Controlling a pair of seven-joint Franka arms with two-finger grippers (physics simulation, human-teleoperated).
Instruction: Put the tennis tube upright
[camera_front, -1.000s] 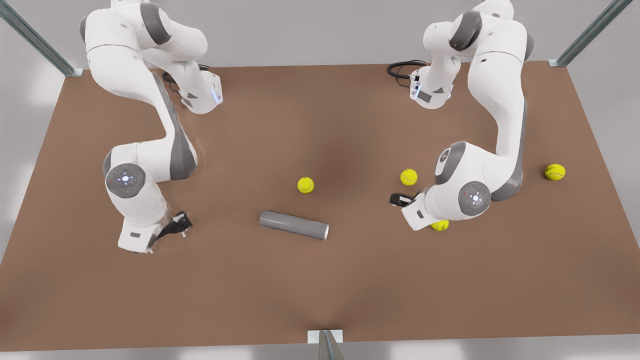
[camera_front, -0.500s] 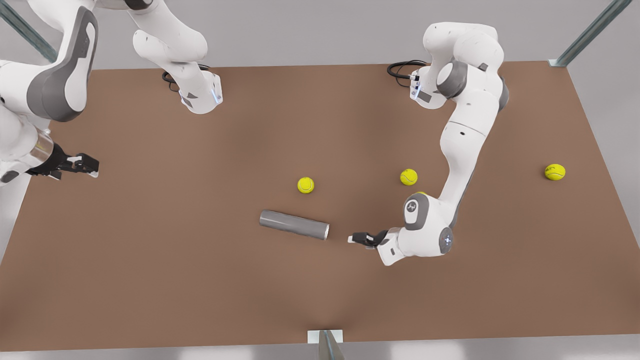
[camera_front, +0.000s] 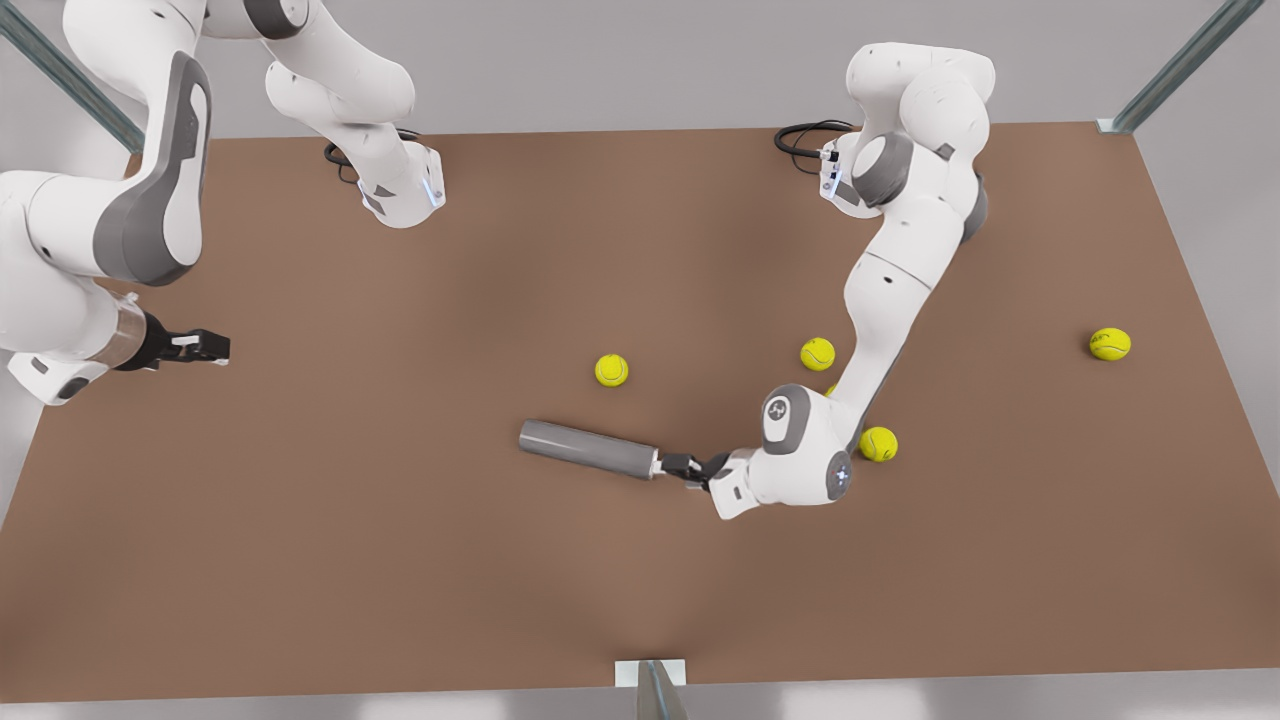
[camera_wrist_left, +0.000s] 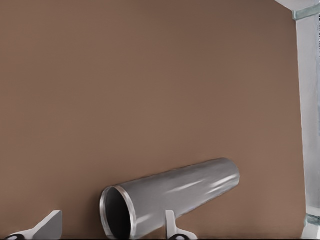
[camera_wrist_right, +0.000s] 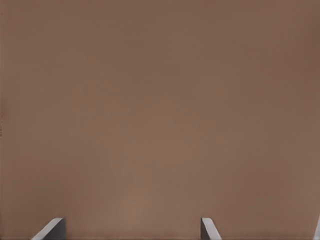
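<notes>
We see the tennis tube (camera_front: 588, 450) lying on its side on the brown table (camera_front: 400, 560), near the middle and a little toward the near edge, its lighter-rimmed end pointing to the front view's right. In the left wrist view the tube (camera_wrist_left: 172, 198) shows that end open and hollow, with the rim ringing a dark mouth.

Our left gripper (camera_front: 678, 467) is at that open end, on the front view's right of the tube, low over the table. Its fingers are spread apart: in the left wrist view one fingertip (camera_wrist_left: 171, 224) stands just in front of the tube's wall by the rim, while the other (camera_wrist_left: 49, 224) is off to the side of the mouth. We cannot tell whether either finger touches the tube.

Our right gripper (camera_front: 205, 347) waits well apart from the tube, near the table's edge on the front view's left. Its fingers (camera_wrist_right: 52, 227) are likewise held apart over bare brown surface.

Five tennis balls lie on the table: one (camera_front: 611, 370) just beyond the tube, one (camera_front: 817, 353) farther right, one mostly hidden behind the left arm, one (camera_front: 878, 444) beside the left arm's wrist, and one (camera_front: 1110, 344) far to the right.
</notes>
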